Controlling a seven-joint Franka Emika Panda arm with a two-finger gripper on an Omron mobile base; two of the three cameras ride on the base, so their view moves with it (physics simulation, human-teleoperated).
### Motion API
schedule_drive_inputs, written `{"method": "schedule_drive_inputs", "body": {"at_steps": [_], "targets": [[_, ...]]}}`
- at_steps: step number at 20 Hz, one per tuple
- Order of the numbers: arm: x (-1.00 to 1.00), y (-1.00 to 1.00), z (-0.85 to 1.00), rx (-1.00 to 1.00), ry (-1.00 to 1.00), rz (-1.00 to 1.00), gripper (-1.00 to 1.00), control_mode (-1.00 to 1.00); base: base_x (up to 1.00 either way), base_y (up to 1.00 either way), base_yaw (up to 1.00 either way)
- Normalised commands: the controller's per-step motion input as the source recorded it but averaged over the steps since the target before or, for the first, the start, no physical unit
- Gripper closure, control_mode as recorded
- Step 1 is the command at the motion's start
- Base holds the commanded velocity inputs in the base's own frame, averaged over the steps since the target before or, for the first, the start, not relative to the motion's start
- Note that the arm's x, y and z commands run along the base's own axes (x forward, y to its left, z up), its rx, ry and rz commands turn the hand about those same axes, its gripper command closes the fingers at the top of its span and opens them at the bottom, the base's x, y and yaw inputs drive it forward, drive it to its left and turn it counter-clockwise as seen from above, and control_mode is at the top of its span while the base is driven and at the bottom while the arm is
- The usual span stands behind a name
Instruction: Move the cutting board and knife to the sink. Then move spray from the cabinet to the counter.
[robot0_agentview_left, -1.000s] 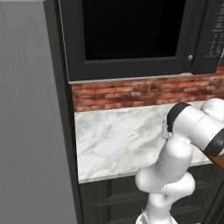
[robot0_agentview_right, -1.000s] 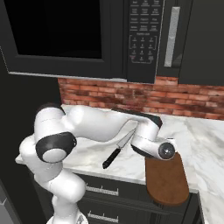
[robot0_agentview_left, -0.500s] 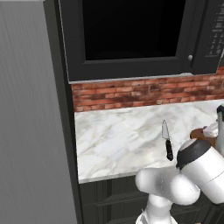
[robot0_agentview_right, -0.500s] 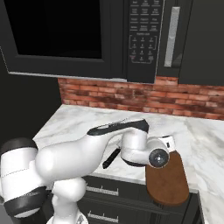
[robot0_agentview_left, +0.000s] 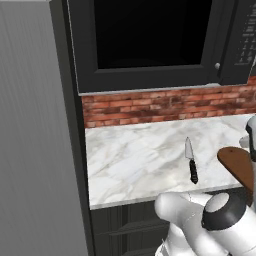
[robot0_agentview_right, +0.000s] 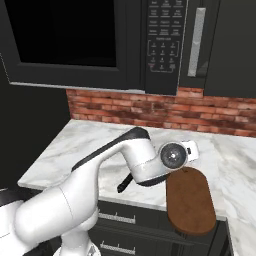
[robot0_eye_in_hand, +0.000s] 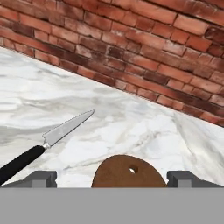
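Observation:
The knife lies on the white marble counter, silver blade toward the brick wall, black handle toward the front edge. To its right lies the brown cutting board, reaching the counter's front edge. In the hand view the board's narrow end, with a small hole, sits low between my fingertips, and the knife lies to its left. My gripper is open, hovering over that end and holding nothing. The spray and the sink are out of view.
A black microwave with a button panel hangs over the counter, against the red brick wall. A tall grey panel bounds the counter on the left. Dark drawers sit below.
My arm has swung down and to the right, over the board's far end. That uncovered the knife in the left base view. Knife and board have not moved; the jaws stayed open.

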Motion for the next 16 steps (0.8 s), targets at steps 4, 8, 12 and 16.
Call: {"method": "schedule_drive_inputs", "body": {"at_steps": [4,8,12,16], "targets": [[-0.60,0.13,0.02,-0.02,0.00,-0.07,-1.00,-1.00,0.00,0.00,0.00],[-0.60,0.06,0.14,-0.01,-0.02,-0.11,-1.00,-1.00,0.00,0.00,0.00],[-0.35,0.47,0.17,-0.02,-0.13,-0.11,-1.00,-1.00,0.00,0.00,0.00],[-0.28,0.22,0.32,-0.01,-0.01,-0.16,-1.00,-1.00,0.00,0.00,0.00]]}}
